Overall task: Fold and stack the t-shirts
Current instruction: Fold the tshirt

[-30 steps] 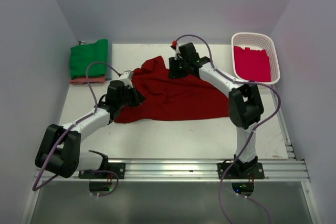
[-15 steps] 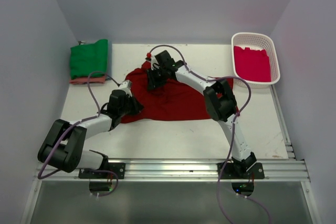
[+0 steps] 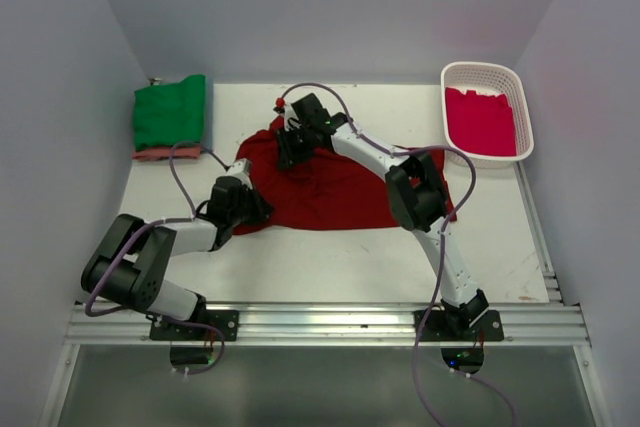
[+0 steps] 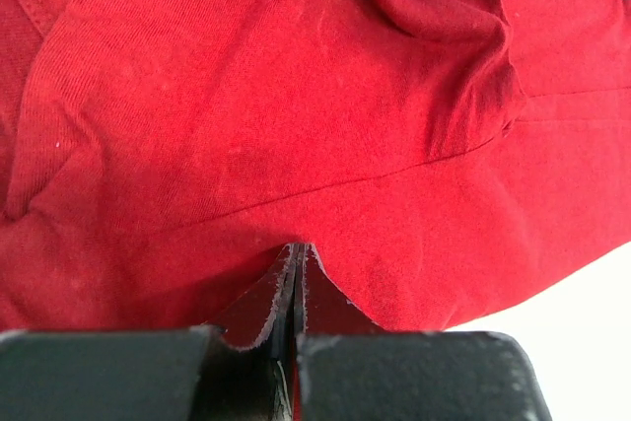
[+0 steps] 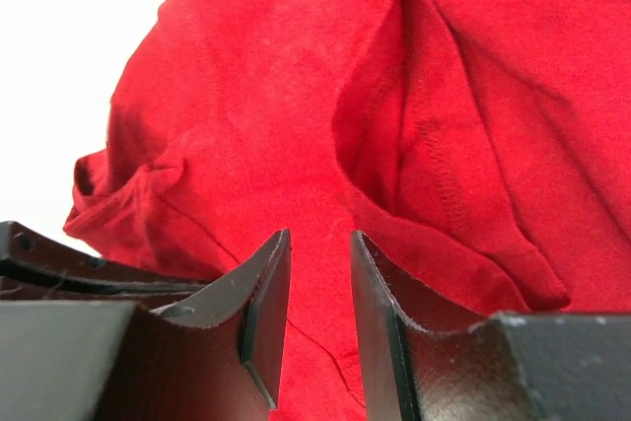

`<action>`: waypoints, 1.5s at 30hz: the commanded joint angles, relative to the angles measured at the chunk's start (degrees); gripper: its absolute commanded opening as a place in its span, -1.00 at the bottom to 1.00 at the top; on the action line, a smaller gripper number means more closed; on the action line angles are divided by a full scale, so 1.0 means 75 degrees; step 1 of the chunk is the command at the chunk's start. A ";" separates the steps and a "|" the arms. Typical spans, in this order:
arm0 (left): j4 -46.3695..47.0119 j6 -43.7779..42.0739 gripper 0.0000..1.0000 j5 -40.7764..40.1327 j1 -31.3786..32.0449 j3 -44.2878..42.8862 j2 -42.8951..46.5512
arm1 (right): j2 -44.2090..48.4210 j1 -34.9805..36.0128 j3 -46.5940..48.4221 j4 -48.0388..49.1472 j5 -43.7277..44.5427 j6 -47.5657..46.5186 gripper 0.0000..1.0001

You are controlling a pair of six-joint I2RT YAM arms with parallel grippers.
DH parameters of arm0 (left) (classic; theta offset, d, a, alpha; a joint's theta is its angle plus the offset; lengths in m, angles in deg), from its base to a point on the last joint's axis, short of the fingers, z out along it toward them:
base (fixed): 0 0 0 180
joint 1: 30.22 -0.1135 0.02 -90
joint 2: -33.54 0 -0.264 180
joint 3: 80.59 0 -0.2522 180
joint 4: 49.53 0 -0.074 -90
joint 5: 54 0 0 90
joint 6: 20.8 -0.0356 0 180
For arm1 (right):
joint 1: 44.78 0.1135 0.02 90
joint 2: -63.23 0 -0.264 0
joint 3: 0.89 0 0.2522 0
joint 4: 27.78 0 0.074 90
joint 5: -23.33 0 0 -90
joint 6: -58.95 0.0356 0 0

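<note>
The large dark red t-shirt (image 3: 330, 187) lies crumpled across the middle of the table. My left gripper (image 3: 247, 209) sits at its near left edge, with the jaws shut on the cloth; the left wrist view shows the fingertips (image 4: 296, 247) pinched together in the red cloth (image 4: 296, 96). My right gripper (image 3: 284, 150) hovers over the shirt's back left part, with the jaws a little apart and nothing between them. In the right wrist view, the gripper (image 5: 320, 237) is just above wrinkled cloth (image 5: 296, 96). A folded green t-shirt (image 3: 170, 112) lies on a salmon-pink one (image 3: 165, 154) at the back left.
A white lattice basket (image 3: 485, 67) at the back right holds a crimson-pink t-shirt (image 3: 480, 122). The right arm stretches diagonally over the dark red shirt. Walls close in on the left, back and right. A metal rail (image 3: 330, 322) runs along the near edge.
My right gripper has swung left from the shirt's back middle to its back left. My left gripper has drawn slightly nearer. The shirt's left side is more bunched.
</note>
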 commanded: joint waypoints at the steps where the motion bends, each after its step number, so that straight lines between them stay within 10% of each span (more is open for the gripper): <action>1: -0.0001 0.0047 -1.00 -0.0174 0.0067 0.0312 0.0140 | -0.0180 0.0037 0.0392 -0.0187 0.0279 -0.0102 -0.31; 18: -0.1514 0.0093 -1.00 -0.0654 0.0431 0.0782 0.1606 | -0.0473 0.0026 0.0475 -0.0222 0.0572 -0.0207 -0.31; 28: -0.1537 0.0106 -1.00 -0.0666 0.0443 0.0805 0.1547 | -0.0508 0.0026 0.0264 -0.0292 0.1005 -0.0254 -1.00; 45: -0.1643 0.0176 -1.00 -0.0725 0.0466 0.0840 0.1512 | 0.0113 -0.0115 0.0228 -0.0257 0.2798 -0.0372 -1.00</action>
